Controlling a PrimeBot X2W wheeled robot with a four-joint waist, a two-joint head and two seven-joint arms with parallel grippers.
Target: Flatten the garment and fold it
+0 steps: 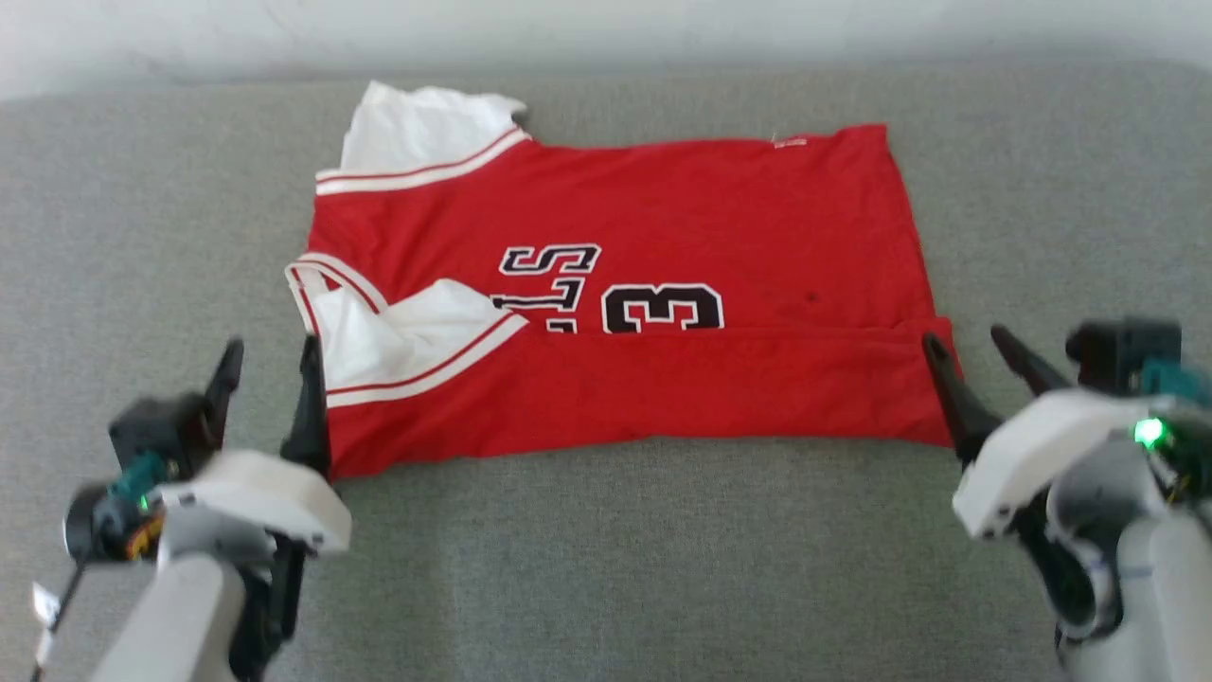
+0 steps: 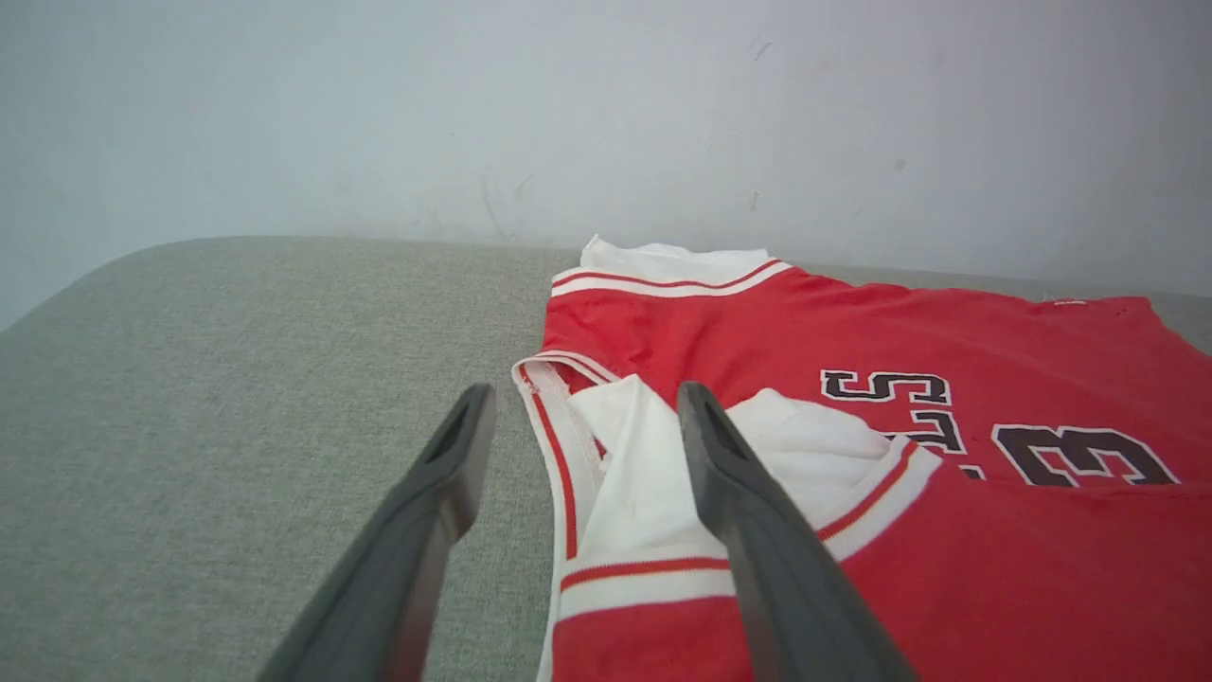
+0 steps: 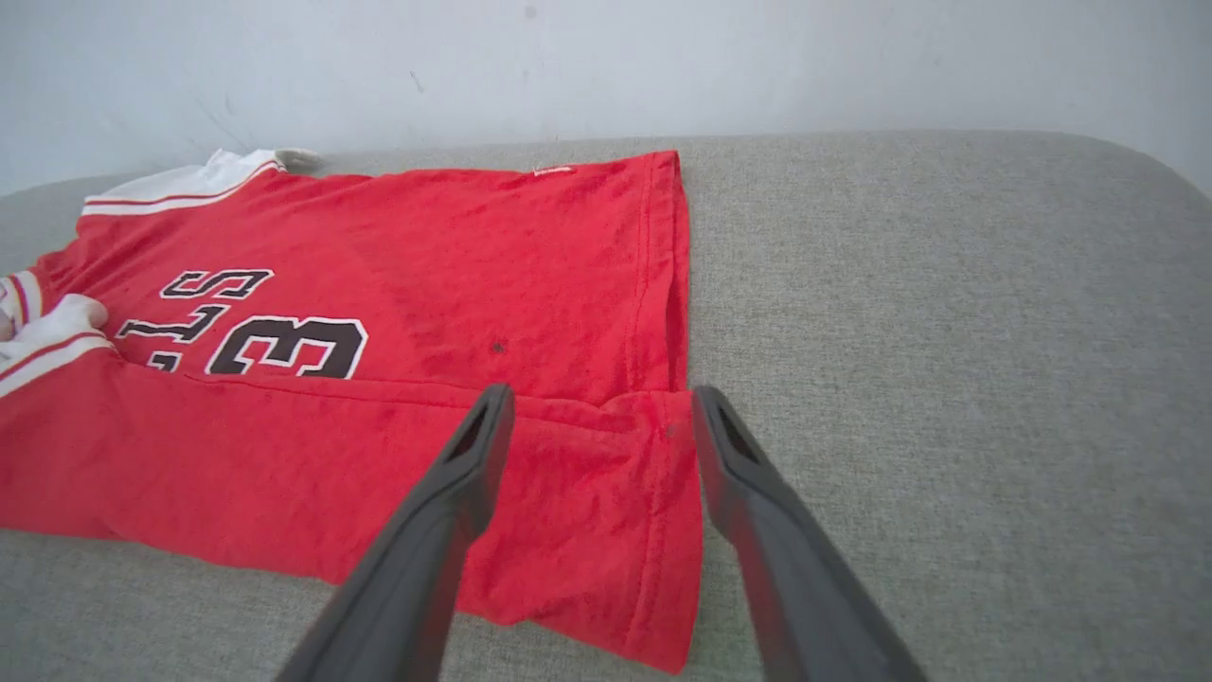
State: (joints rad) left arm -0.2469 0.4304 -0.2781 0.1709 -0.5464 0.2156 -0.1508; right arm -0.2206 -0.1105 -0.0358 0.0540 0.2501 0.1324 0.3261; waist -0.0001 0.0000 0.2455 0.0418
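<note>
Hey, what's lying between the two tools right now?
In the head view, the folded near flap of the red jersey T-shirt with white sleeves spans the stretch from the left tool to the right tool.

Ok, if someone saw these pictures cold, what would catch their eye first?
The red jersey, lying sideways mid-picture on the grey padded surface, its near edge folded over part of the black lettering. Then the two open end effectors flanking it: the left end effector by the white sleeve, the right end effector at the opposite end.
</note>
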